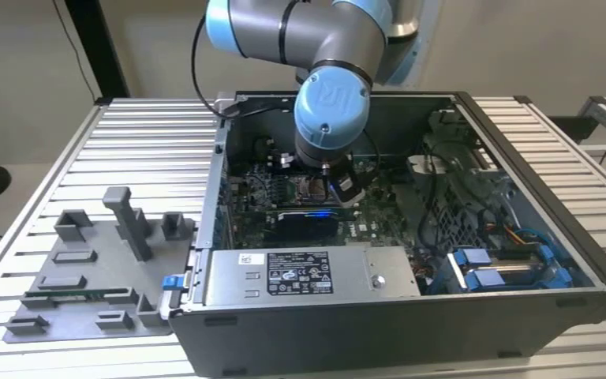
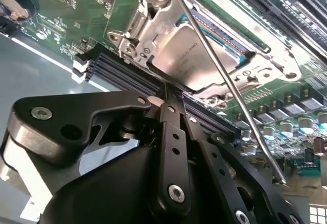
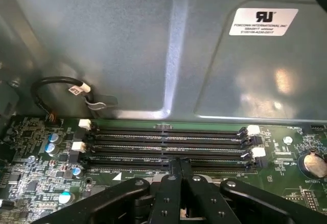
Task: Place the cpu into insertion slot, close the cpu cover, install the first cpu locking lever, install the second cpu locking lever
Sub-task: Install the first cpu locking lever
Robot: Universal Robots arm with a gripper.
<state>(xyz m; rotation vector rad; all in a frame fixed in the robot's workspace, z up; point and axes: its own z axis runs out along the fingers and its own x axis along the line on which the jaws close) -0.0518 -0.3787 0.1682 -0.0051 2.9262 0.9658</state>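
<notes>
In the second wrist view the cpu is seen lying in the insertion slot, framed by the cpu cover, with 1 thin locking lever crossing over it. The gripper is squeezed together with nothing held. Its tip is set at the cover's edge, likely so the cover can be pushed down.

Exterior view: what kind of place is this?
Probably a robotics lab bench for PC assembly: an open PC case on a slatted table, a robot arm reaching in, a fixture tray beside it.
</notes>
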